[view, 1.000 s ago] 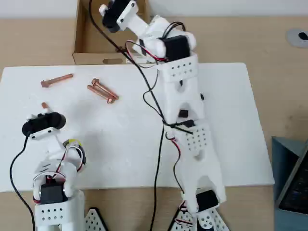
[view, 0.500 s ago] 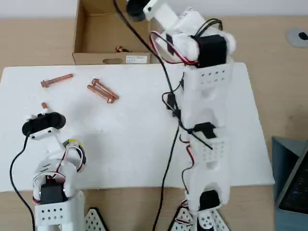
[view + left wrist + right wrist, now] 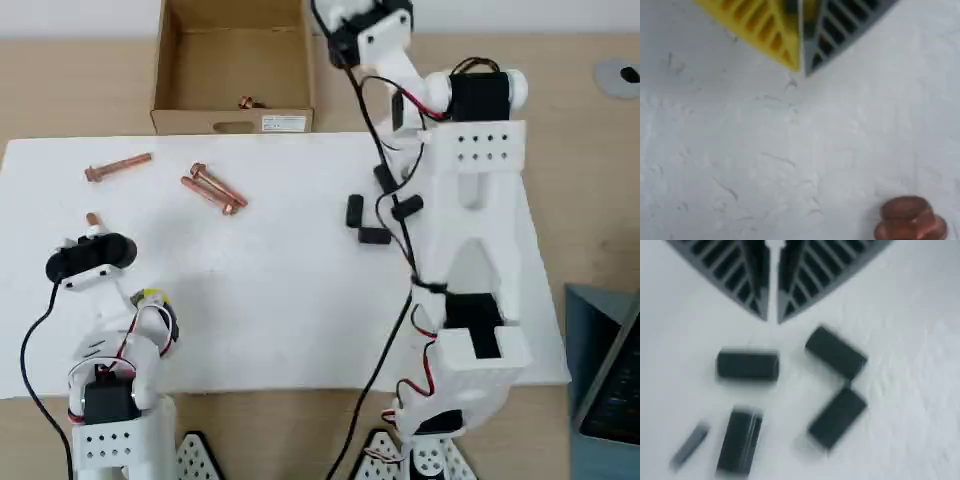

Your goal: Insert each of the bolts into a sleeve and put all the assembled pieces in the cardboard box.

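sleeves (image 3: 747,364) near right gripper (image 3: 772,317), seemingly ajar

left arm (image 3: 100,345) folded, jaws closed | right arm (image 3: 470,200) outstretched, jaws ajar

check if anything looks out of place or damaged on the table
Nothing looks damaged or spilled. The black sleeves lie scattered at mixed angles on the white mat, and two bolts lie side by side. One copper piece sits in the cardboard box.

No legible text; label (image 3: 285,123) on cardboard box (image 3: 200,122) unreadable.
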